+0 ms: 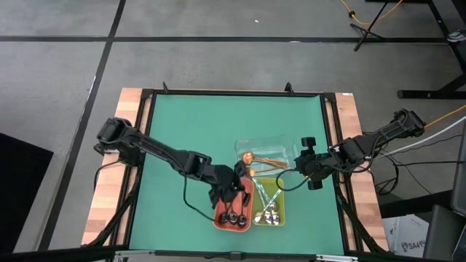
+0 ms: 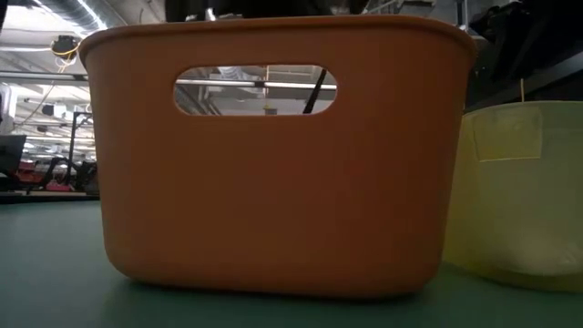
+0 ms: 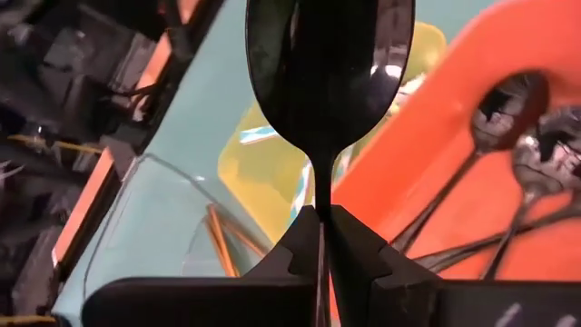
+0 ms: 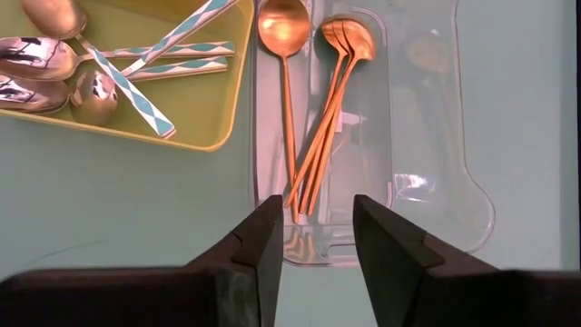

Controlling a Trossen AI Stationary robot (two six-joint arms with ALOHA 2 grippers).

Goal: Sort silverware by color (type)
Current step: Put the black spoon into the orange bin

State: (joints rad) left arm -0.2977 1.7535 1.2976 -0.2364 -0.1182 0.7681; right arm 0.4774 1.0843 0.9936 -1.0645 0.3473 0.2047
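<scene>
In the high view the left gripper (image 1: 231, 182) sits just below the middle of the frame, over the upper end of the red tray (image 1: 218, 220). Its wrist view shows the two dark fingers (image 3: 289, 259) pinched on the thin handle of a black spoon (image 3: 329, 73), whose glossy bowl stands up large across the top centre of that picture. Behind it, at the right of that picture, more black spoons (image 3: 508, 173) lie in the red tray; from above their bowls (image 1: 233, 218) line up at the tray's lower end.

The right gripper (image 1: 309, 161) is at centre right in the high view, beside the right edge of the clear tray (image 1: 291, 145). In its wrist view the fingers (image 4: 259, 250) stand apart with nothing between them, poised over the near end of the clear tray. Inside it lie the copper-gold spoons (image 4: 313, 136): one with its bowl at top centre, the others bunched just beside it, handles crossing toward the lower middle.

The yellow-green tray (image 1: 282, 207) lies between the red tray and the right gripper, below the clear one. It holds the silver spoons (image 4: 41, 73) at the upper left of the right wrist picture, along with utensils with blue-and-white checked handles (image 4: 145, 95).

The low view is filled by the red tray's wall and its handle slot, with the yellow-green tray at the right edge, both resting on the green table mat (image 1: 189, 131).
</scene>
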